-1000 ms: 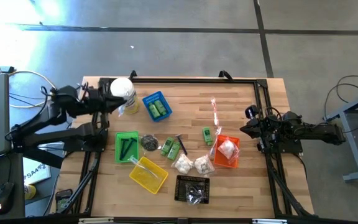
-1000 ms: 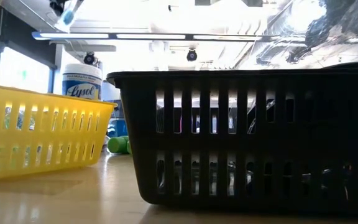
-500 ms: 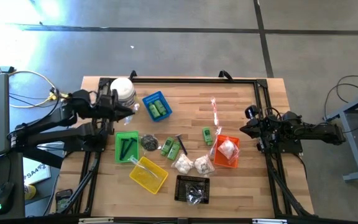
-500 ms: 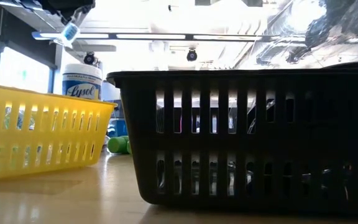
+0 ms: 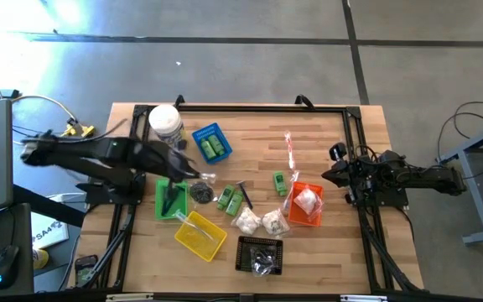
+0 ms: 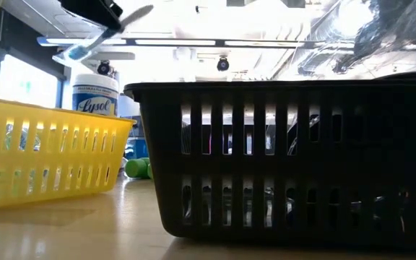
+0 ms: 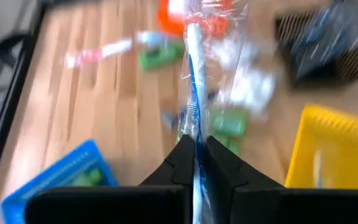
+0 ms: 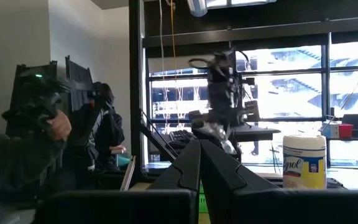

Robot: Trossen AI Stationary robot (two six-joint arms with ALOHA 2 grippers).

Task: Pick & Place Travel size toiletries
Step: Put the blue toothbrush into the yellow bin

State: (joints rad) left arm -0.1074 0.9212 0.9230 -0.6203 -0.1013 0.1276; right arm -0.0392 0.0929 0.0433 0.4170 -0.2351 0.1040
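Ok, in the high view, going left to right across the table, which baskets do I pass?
Green basket → yellow basket → blue basket → black basket → orange basket. Yellow and blue overlap somewhat in their left-to-right span; I ordered them by centres.

You are looking at a lab or workshop: a wooden table (image 5: 258, 143) in a black frame on a bare concrete floor (image 5: 225, 50), trailing cables (image 5: 23, 105), big windows (image 8: 278, 81), and a person (image 8: 101, 134) seated behind.
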